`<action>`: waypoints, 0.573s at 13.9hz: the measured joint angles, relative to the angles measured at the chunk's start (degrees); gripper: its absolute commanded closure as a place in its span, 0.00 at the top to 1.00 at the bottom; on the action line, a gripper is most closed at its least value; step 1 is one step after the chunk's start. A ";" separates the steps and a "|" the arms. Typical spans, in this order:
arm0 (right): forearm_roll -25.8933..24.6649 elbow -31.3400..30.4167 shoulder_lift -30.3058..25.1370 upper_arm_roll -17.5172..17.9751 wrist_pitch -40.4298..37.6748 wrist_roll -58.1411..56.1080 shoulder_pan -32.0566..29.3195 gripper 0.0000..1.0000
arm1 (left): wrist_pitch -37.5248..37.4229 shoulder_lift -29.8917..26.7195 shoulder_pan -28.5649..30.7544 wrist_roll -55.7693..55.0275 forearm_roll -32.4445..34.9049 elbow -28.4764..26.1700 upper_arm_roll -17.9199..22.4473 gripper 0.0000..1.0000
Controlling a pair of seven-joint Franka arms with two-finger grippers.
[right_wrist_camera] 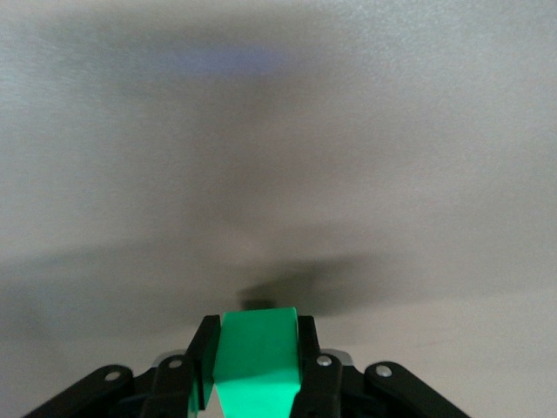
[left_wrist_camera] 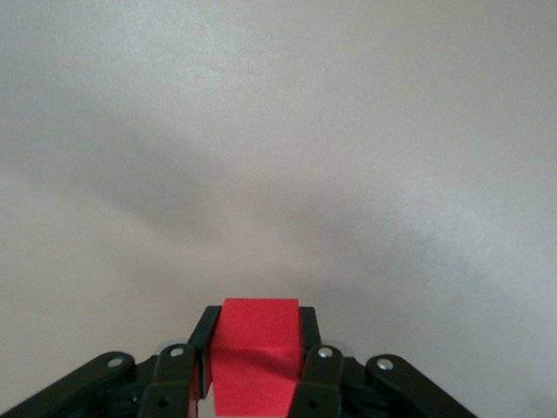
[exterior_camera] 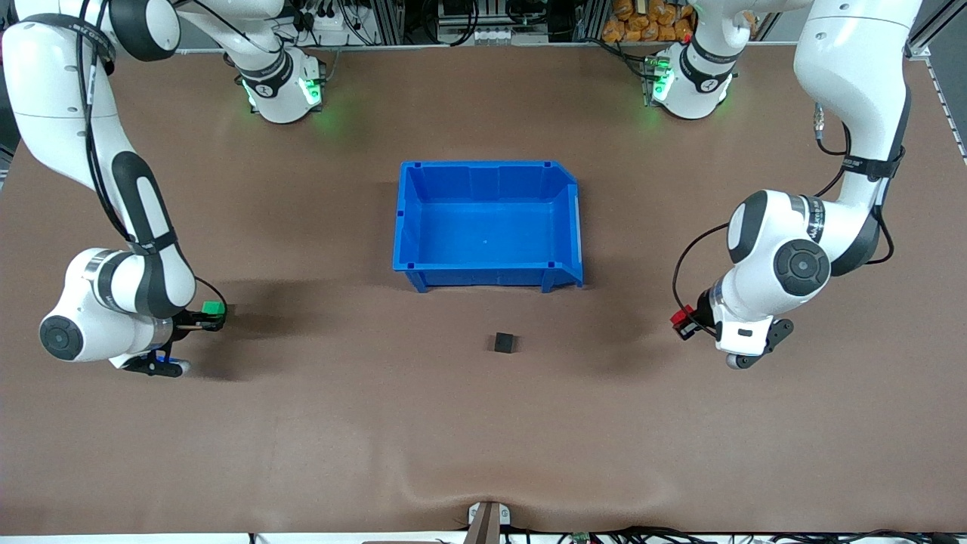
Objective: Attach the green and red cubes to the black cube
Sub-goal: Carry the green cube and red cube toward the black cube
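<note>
Front view: black cube (exterior_camera: 505, 343) sits between both loaded tools.
Left tool (exterior_camera: 684, 323) clamps red cube (exterior_camera: 682, 316); right tool (exterior_camera: 214, 316) clamps green cube (exterior_camera: 213, 308); each is well apart from black, at opposite table ends.

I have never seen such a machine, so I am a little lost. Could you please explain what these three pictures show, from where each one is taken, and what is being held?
Two white robot arms work at a brown table. The wide picture looks down from a high camera facing them. The other two come from small cameras on each arm's wrist, looking past its pincer.

On the table stand a blue bin and, nearer the camera, a small black cube, which nothing touches.

The left pincer, toward the left arm's end of the table, is shut on a red cube. The right pincer, toward the right arm's end, is shut on a green cube. Both cubes are meant to join the black one.
</note>
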 measured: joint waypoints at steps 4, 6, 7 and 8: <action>1.77 3.49 -0.07 0.39 -5.16 6.39 0.10 0.00 | -0.02 0.66 -0.98 -5.91 -0.01 1.26 -0.01 0.00; 2.96 4.54 -0.07 0.75 -6.81 10.18 0.51 0.00 | -0.02 1.18 -1.34 -8.16 -0.01 2.07 -0.01 0.00; 4.36 4.90 -0.08 0.80 -7.11 11.16 0.65 0.00 | -0.02 1.45 -1.49 -9.54 -0.01 2.48 -0.01 0.00; 5.96 5.23 -0.07 0.80 -7.38 12.12 0.68 0.00 | -0.02 1.73 -1.62 -11.24 -0.01 2.87 -0.02 0.00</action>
